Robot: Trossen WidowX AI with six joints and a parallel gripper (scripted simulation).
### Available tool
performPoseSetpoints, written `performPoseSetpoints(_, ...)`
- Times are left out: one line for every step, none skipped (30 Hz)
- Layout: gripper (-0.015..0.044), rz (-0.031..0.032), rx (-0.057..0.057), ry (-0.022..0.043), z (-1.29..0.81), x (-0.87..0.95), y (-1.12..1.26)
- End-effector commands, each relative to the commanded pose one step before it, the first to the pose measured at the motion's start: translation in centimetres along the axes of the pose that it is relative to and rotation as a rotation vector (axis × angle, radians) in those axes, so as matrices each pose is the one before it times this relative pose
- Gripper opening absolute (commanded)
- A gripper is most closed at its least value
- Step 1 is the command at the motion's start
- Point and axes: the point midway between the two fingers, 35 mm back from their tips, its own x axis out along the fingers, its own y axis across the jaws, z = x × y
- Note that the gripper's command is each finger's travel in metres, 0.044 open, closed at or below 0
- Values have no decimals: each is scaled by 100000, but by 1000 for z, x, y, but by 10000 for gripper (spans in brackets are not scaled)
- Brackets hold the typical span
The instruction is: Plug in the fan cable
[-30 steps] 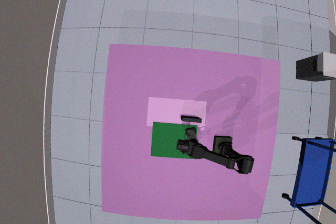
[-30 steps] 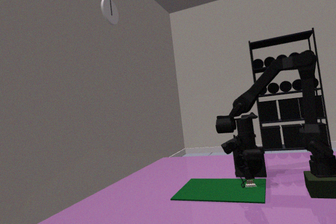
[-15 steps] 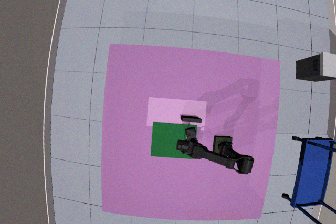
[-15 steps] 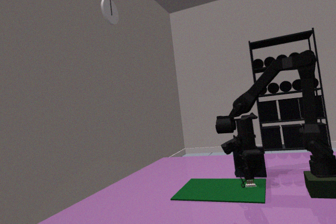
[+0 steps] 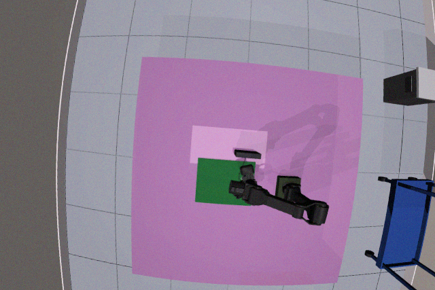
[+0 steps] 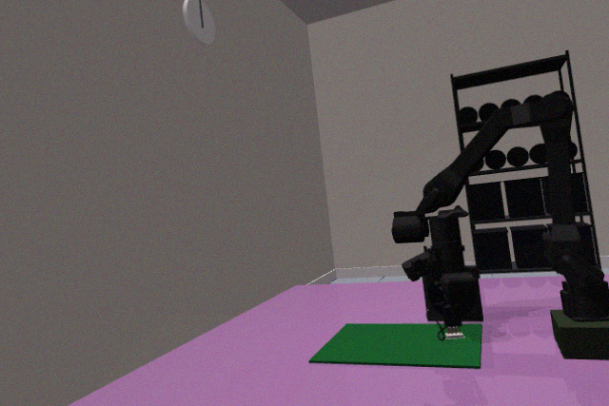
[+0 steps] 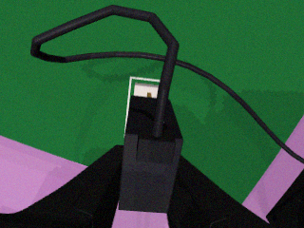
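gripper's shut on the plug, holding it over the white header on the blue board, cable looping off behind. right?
One thing is off: the board is green, not blue, as the wrist view shows. The rest holds: the gripper is shut on the plug, over the white header, with the cable looping off behind it.

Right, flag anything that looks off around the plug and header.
Nothing looks broken. The cable kinks into a loop and crosses itself above the board, while the tool grips the plug over the white header.
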Motion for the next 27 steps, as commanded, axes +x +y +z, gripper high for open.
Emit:
performPoseSetpoints(0,602,-52,-142,-36,147,109)
performPoseSetpoints(0,0,26,0,3,19,-1)
performPoseSetpoints(0,0,18,0,2,19,-1)
performPoseSetpoints(0,0,13,0,2,18,-1)
performPoseSetpoints(0,0,31,0,8,17,-3)
performPoseSetpoints(0,0,30,0,7,17,-3)
performPoseSetpoints(0,0,19,0,5,10,-2)
performPoseSetpoints(0,0,26,0,7,1,-3)
performPoseSetpoints(0,0,33,-1,9,2,-4)
performPoseSetpoints(0,0,14,0,4,1,-2)
performPoseSetpoints(0,0,0,0,0,12,0)
performPoseSetpoints(0,0,0,0,0,25,0)
performPoseSetpoints(0,0,0,0,0,35,0)
performPoseSetpoints(0,0,0,0,0,47,0)
performPoseSetpoints(0,0,0,0,0,54,0)
performPoseSetpoints(0,0,0,0,0,67,0)
performPoseSetpoints(0,0,0,0,0,70,0)
performPoseSetpoints(0,0,0,1,0,80,0)
performPoseSetpoints(0,0,0,1,-1,76,0)
performPoseSetpoints(0,0,0,1,-1,70,0)
performPoseSetpoints(0,0,0,0,0,64,0)
performPoseSetpoints(0,0,0,1,-1,77,0)
performPoseSetpoints(0,0,0,1,-1,75,0)
performPoseSetpoints(0,0,0,1,-1,70,0)
performPoseSetpoints(0,0,0,0,0,66,0)
performPoseSetpoints(0,0,0,0,0,65,0)
performPoseSetpoints(0,0,0,0,0,65,0)
